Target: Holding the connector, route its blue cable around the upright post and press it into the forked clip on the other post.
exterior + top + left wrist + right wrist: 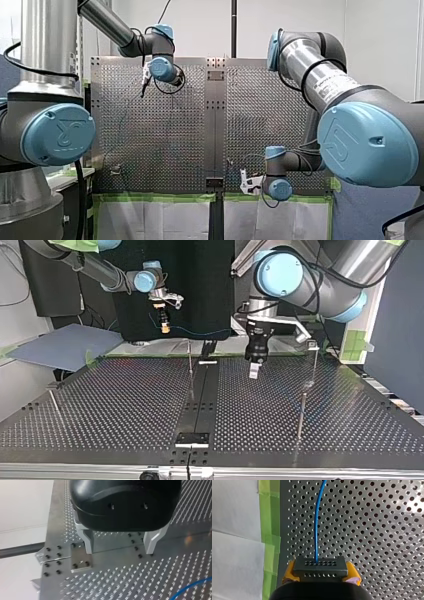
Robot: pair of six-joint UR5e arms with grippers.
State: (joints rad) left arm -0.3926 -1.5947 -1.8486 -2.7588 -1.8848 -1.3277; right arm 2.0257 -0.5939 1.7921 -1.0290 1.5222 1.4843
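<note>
Background: white wall (380, 40) behind the arms in the front view, with a grey-blue board (65, 346) lying off the table's corner at the top view's left.
Table (125, 405): perforated metal with a solid strip (200, 395) down its middle.
Table edge: lined with green tape (269, 517), with white paper (234, 555) beyond it.
Right gripper (320, 574): hangs near the table's edge, at the top view's left and toward the far side.
Pads (289, 573): yellow, closed on both ends of the connector.
Connector (320, 568): black block with rows of small holes, gripped level between the pads and raised above the table.
Cable (318, 522): thin and blue, leaves the connector's hole face and curves away ahead of the gripper over the perforated metal. In the top view it trails from the connector toward the view's right, in the air beyond the far edge.
Left gripper (119, 553): black body, points down well above the table near the middle strip.
Fingers (88, 541): metal, spread wide, with only bare plate between them.
Cable near left gripper: a blue arc shows off to one side, well apart from the fingers.
Centre post (190, 371): thin upright rod beside the strip, clear of both grippers.
Side posts (301, 415): two thin rods at the top view's right.
Forked clip: too small to pick out on any post.
</note>
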